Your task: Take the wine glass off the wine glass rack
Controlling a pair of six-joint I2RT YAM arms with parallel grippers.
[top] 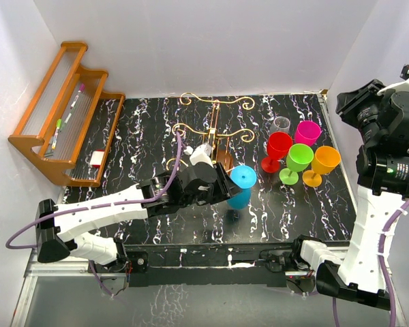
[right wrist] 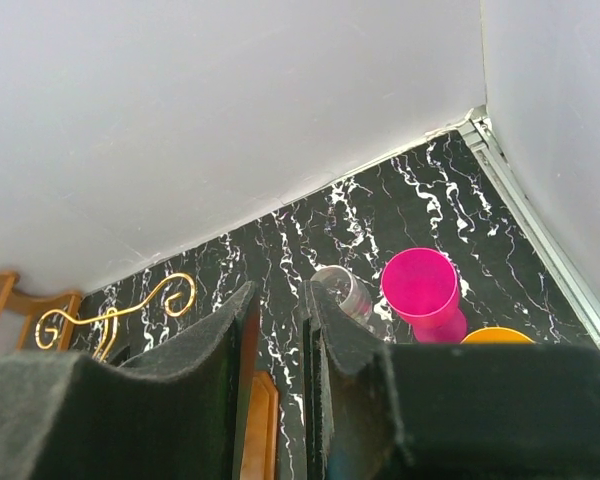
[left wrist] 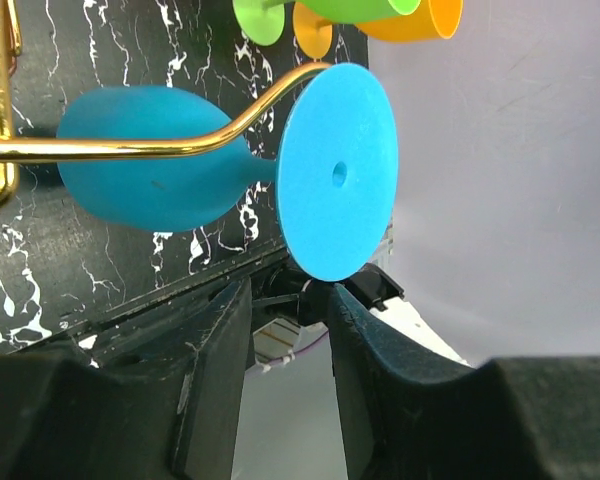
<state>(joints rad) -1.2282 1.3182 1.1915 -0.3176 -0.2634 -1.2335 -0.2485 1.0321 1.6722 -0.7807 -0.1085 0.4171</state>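
Note:
The wine glass rack [top: 217, 133] stands mid-table, its gold scrolled wire arms spreading from a central post. A blue wine glass [top: 243, 184] hangs upside down from the near arm. In the left wrist view the gold wire [left wrist: 130, 149] runs across the blue bowl [left wrist: 145, 185] and curves over the stem to the round foot [left wrist: 337, 170]. My left gripper [left wrist: 288, 296] is right under the foot's rim. Its jaws stand apart with nothing between them, and the right fingertip [left wrist: 352, 305] is almost touching the rim. My right gripper [right wrist: 277, 296] hangs high at the right, jaws slightly apart and holding nothing.
Red [top: 279, 146], green [top: 300, 158], orange [top: 325, 160], magenta [top: 307, 131] and clear [top: 281, 125] glasses stand in a cluster right of the rack. An orange-brown stepped shelf [top: 34, 129] holding markers leans at the back left. White walls close in the table.

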